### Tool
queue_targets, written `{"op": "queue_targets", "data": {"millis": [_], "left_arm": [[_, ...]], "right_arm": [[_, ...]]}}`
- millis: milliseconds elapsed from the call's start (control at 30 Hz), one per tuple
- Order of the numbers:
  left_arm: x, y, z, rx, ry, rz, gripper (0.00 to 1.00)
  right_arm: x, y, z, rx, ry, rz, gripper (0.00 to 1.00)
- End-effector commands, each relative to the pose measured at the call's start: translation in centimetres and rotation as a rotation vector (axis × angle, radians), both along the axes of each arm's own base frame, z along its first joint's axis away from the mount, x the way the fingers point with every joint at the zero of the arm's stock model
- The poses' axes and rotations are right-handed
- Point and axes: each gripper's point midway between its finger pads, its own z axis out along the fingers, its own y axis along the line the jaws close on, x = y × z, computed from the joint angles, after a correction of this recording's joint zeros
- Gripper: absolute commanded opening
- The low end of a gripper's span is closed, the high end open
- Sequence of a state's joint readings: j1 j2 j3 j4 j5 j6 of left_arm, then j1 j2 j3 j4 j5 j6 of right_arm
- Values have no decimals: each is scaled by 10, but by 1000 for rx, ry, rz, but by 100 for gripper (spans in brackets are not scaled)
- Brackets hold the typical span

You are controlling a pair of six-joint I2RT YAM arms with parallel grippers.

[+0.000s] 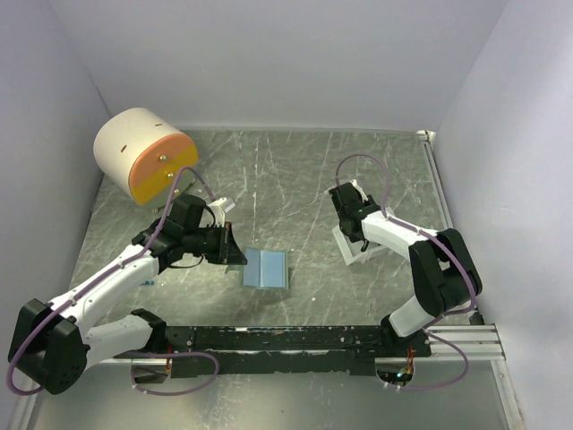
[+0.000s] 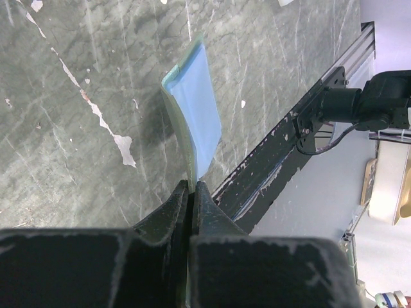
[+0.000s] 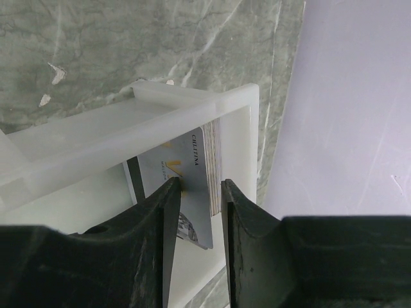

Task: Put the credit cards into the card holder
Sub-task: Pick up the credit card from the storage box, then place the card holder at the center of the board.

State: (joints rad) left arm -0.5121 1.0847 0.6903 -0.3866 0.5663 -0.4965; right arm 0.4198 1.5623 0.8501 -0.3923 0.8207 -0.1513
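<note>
- Top view: the left gripper sits at the left edge of the card holder; the holder lies open, pale blue side up, mid-table; the right gripper is down at the white tray, well apart to the right; the round cabinet stands at the back left, clear of both arms.
- Left wrist: jaws pinched tight on the holder's near edge; that edge looks raised off the table; best to hold firm and level, with the pockets facing the other arm.
- Right wrist: the credit cards stand on edge against the tray's end wall; the gripper straddles the stack, jaws narrow; I cannot tell if the pads bite; I'd squeeze on the flat faces, then lift straight up past the wall; taking too many cards is the risk.
</note>
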Motion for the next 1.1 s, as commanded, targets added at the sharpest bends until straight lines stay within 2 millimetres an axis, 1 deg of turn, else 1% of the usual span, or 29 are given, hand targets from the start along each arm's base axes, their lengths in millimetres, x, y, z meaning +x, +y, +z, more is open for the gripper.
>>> {"op": "queue_targets", "data": {"millis": [0,200,333,400,533,700,833,900,967,1067], "left_arm": [[0,-3,4,-24,-28,-18,7],[0,-3,3,-21,-25,-20,7],[0,-2,3,-20,-25,-16,7],[0,-2,3,-20,-26,-15,7],[1,-2,3,-19,-29,-12,7],[1,-2,3,-18,-27,-11,7],[1,-1,2,-13,-24,-10,7],[2,-1,2,-9,-29,-4,7],[2,-1,3,-10,-35,-1,7],[2,-2,3,-24,-37,0,7]], "right_arm": [[3,-4,8,-17,-35,-17,31],[4,-3,8,-5,-42,-13,25],[5,-2,9,2,-43,-12,19],[5,0,9,14,-38,-13,14],[5,12,6,89,-7,8,1],[3,32,14,180,1,38,0],[0,56,17,287,18,64,0],[-5,62,20,309,22,58,0],[-4,66,31,335,3,33,0],[-8,78,48,362,-35,27,0]]}}
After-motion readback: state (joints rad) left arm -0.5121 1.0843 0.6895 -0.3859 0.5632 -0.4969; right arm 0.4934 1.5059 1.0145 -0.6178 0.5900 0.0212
